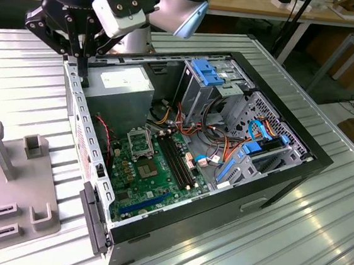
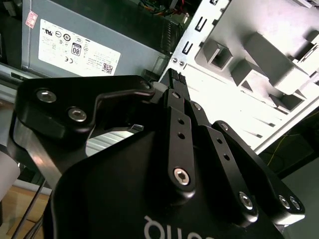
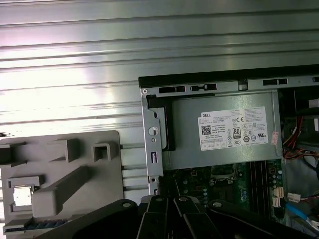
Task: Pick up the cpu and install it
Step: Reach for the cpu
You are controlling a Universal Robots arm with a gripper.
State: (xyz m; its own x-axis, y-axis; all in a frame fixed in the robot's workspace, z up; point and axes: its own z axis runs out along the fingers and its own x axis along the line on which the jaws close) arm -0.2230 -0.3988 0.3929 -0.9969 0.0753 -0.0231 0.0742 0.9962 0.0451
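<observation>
on the grey holder (image 3: pixel 109 199), beside the case (image 1: pixel 252 197) on the ribbed desk (image 1: pixel 304 247), the cpu (image 3: pixel 22 195) lies in its pocket, ungrasped. by that, both pickup and install are left to do, and the socket (image 1: pixel 139 142) on the board looks empty. the arm hangs over the case's rim by the power supply (image 1: pixel 126 84). its pincer (image 1: pixel 83 78) points straight down, clenched on nothing, apart from the cpu.

Hard overhead light burns white glare across the ribbed table (image 1: pixel 17 84) beside me; in my first wrist view the cpu (image 3: pixel 22 195) glints pale on the grey fixture (image 3: pixel 107 199), while the computer case (image 1: pixel 218 219) interior lies in soft shadow
</observation>
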